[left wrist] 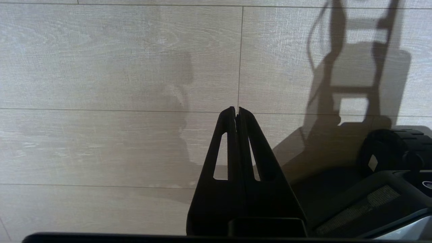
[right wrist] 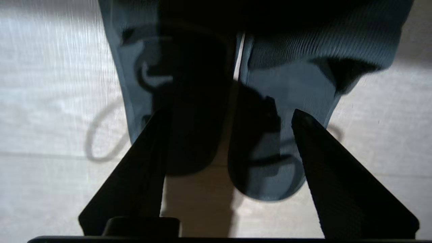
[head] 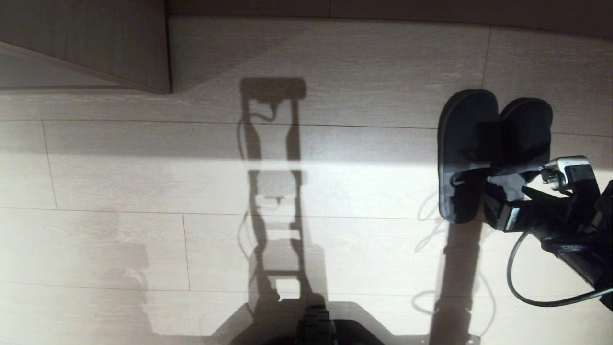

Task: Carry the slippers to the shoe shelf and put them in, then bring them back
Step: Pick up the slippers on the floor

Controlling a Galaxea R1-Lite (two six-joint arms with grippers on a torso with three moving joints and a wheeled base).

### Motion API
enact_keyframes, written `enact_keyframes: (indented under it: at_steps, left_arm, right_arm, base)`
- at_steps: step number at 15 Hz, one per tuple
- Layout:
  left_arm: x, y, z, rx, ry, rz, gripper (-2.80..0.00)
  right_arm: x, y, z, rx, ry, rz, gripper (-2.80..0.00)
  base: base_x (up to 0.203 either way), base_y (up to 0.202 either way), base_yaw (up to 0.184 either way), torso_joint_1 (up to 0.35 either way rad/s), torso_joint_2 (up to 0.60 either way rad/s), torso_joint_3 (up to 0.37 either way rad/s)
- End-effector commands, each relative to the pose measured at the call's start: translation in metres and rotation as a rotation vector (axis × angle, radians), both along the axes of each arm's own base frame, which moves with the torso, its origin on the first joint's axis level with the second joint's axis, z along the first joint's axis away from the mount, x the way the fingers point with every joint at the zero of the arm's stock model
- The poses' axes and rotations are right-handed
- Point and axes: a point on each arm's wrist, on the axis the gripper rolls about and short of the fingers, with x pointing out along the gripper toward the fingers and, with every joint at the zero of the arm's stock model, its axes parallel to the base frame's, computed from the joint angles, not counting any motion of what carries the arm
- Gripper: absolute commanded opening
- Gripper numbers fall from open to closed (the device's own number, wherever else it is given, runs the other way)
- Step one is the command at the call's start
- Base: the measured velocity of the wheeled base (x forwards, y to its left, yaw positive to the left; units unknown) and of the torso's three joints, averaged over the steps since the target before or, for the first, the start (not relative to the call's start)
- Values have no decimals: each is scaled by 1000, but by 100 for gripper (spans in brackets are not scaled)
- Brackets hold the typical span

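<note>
While we look down at the pale wood floor, the slippers lie side by side on it at our right. Our right gripper hangs spread wide over their heels, probably gripping nothing; left gripper is pinched together, empty.

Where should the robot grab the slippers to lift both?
Probably at the heel ends, coming from the robot's side. The slippers lie flat, side by side and touching, so the open right gripper could straddle their two inner edges and pinch them together.
</note>
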Motion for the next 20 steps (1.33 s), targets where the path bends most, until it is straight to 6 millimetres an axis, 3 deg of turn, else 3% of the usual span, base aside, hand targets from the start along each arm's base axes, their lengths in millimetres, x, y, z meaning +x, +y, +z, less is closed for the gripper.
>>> enact_keyframes:
  at_steps: [1,3,10,13,20]
  left_arm:
    - [0,0,0,0,-2,1,-280]
    - [0,0,0,0,-2,0,-280]
    - [0,0,0,0,-2,0,-280]
    - [0,0,0,0,0,1,-280]
    - [0,0,0,1,-2,1,-280]
  right_arm:
    - [14,-1,-6,4,-59,-3,0]
    - [22,-2,-11,31,-134,-6,0]
    - [21,-2,-12,144,-155,2,0]
    - [30,-2,-1,218,-219,11,0]
    - [51,-3,2,231,-251,25,0]
  base:
    - [0,0,0,0,0,0]
    - [0,0,0,0,0,0]
    - [0,0,0,0,0,0]
    - [0,0,0,0,0,0]
    - [0,0,0,0,0,0]
